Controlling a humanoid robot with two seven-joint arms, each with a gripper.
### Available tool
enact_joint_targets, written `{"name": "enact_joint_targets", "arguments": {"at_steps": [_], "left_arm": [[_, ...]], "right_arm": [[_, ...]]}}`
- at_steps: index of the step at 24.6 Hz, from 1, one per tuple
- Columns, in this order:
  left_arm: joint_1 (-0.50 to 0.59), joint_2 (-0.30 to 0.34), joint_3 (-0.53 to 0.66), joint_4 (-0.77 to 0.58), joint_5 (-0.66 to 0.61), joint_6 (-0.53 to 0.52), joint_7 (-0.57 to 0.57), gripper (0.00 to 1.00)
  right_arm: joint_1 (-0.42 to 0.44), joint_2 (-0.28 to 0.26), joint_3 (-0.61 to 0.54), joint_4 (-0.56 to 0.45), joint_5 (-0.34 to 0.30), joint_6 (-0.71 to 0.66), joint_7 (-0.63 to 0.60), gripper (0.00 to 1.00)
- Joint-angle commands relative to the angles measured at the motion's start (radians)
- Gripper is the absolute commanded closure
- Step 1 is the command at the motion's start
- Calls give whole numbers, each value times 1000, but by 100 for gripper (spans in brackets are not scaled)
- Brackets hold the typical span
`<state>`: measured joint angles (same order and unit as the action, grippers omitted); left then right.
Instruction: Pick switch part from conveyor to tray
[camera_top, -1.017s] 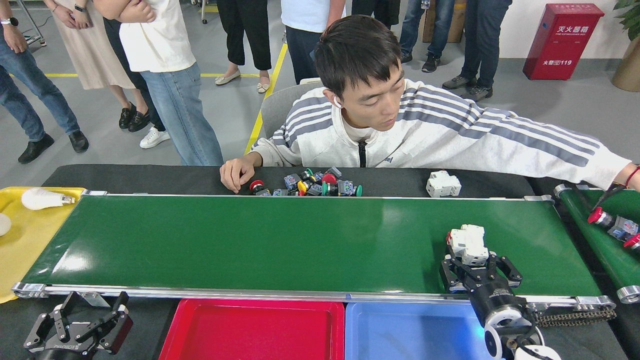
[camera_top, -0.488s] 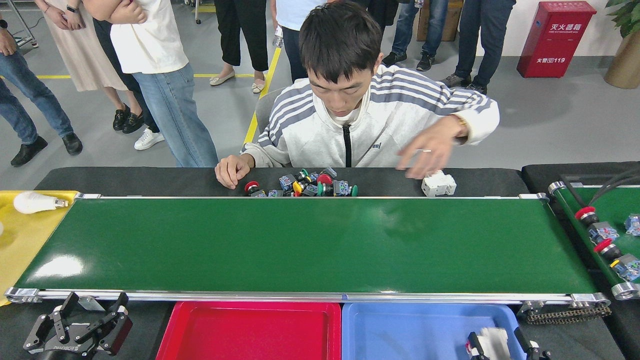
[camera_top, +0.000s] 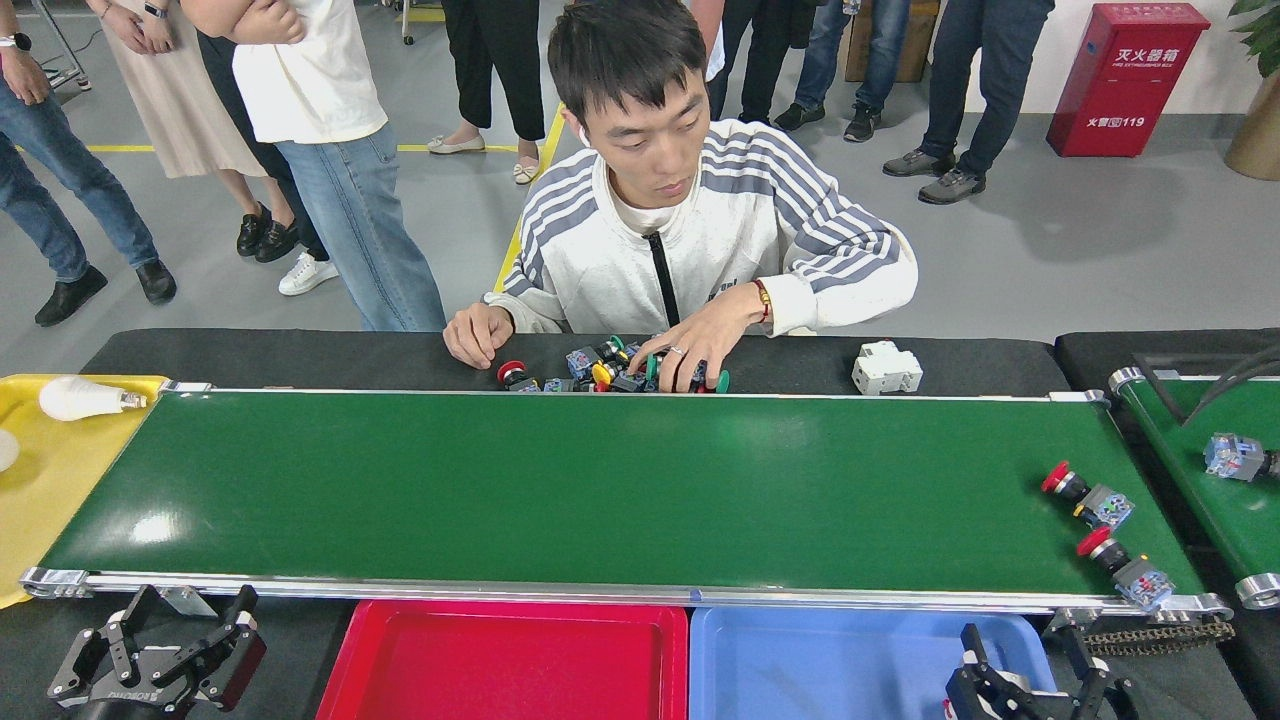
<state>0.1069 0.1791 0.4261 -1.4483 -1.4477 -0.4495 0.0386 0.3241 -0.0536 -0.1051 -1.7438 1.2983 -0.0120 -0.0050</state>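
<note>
Two red-capped switch parts (camera_top: 1086, 497) (camera_top: 1122, 570) lie on the wide green conveyor (camera_top: 600, 490) near its right end. Just below that end, my right gripper (camera_top: 1022, 648) sits at the bottom edge over the right side of the blue tray (camera_top: 830, 660), fingers spread open with nothing visible between them. A red tray (camera_top: 510, 660) stands left of the blue one. My left gripper (camera_top: 190, 618) rests open at the bottom left, below the conveyor's front rail, holding nothing.
A seated person has one hand (camera_top: 690, 355) on a pile of coloured switch parts (camera_top: 600, 372) behind the belt. A white breaker (camera_top: 886, 368) lies on the black table. Another part (camera_top: 1237, 457) rides the narrow right belt. A yellow tray (camera_top: 60, 470) holds a bulb (camera_top: 85, 398).
Two red-capped switch parts have arrived on the conveyor's right end. My right gripper, earlier shut on a white part, now shows open fingers. The person's hand moved from the white breaker to the pile.
</note>
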Motion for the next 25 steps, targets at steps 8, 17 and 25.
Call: {"name": "enact_joint_targets", "arguments": {"at_steps": [8,17,25], "left_arm": [[-1,14,3,-9,0,-2,4,0],[-9,16,2,-7,-2,-2,4,0],[-13,14,2,2,-2,-2,3,0]], "right_arm": [[-16,8,-4,-16,38,-5,-7,2],[-91,-46,-18,47,26,-8,-1,1],[-198,-80,-16,158,-2,-60,37,1]]}}
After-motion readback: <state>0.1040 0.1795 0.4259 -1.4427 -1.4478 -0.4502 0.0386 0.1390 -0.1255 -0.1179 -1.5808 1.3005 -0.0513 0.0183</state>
